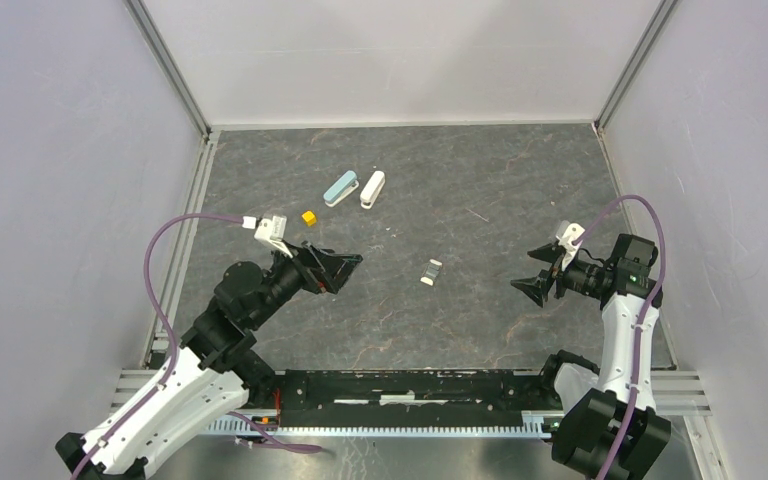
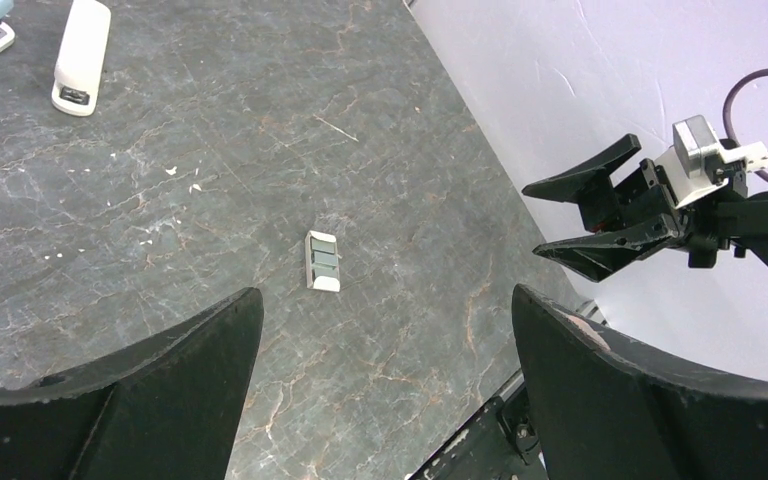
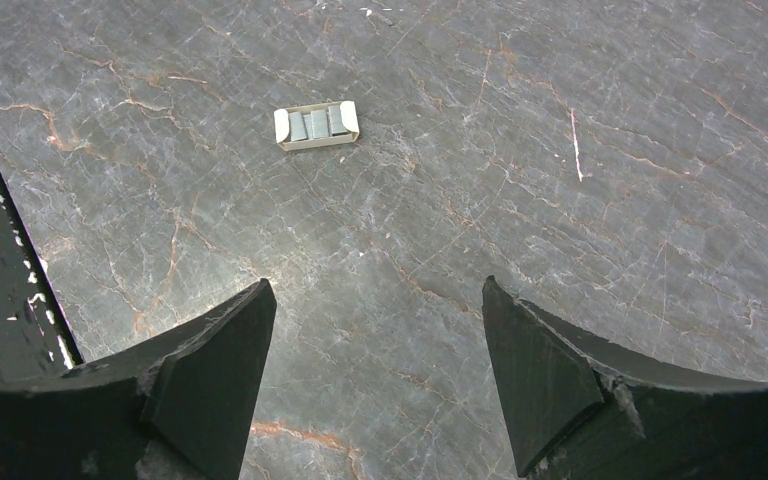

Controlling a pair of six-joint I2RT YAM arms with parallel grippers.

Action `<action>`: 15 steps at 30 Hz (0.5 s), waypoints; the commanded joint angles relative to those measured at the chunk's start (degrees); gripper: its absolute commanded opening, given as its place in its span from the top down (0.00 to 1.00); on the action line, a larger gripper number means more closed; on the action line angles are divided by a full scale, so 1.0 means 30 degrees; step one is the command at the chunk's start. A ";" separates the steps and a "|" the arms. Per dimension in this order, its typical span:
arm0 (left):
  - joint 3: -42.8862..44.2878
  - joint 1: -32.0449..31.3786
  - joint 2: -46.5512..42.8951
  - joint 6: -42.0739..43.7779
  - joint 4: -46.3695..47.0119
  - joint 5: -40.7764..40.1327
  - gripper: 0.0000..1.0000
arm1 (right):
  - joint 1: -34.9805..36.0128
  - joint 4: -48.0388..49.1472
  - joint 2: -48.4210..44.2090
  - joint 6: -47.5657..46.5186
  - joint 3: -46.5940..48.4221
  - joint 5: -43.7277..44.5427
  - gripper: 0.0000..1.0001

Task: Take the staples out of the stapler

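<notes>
Grey marbled tabletop (image 1: 520, 180) carries the pack of staples (image 1: 432, 272), lying flat near the centre, between the two grippers and touched by neither. Left gripper (image 1: 348, 265) hovers with jaws wide apart and empty, pointed toward the pack of staples. Right gripper (image 1: 532, 285) likewise stands open and empty on the opposite side. Farther back, a teal stapler (image 1: 341, 187) and a white stapler (image 1: 372, 189) lie side by side, with a yellow cube (image 1: 309, 217) near them. One thin sliver (image 1: 477, 214) lies apart.
</notes>
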 commanded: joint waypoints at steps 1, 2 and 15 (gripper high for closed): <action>-0.0234 0.0071 -0.0048 -0.0700 0.1323 0.0695 0.00 | 0.0039 0.0262 -0.0197 0.0231 0.0508 -0.0703 0.18; -0.0237 0.0079 -0.0070 -0.0731 0.1330 0.0784 0.00 | 0.0038 0.0279 -0.0173 0.0229 0.0483 -0.0698 0.17; -0.0529 0.0080 -0.0458 -0.0428 0.1251 0.0551 0.00 | 0.0037 0.0304 -0.0096 0.0251 0.0508 -0.0596 0.17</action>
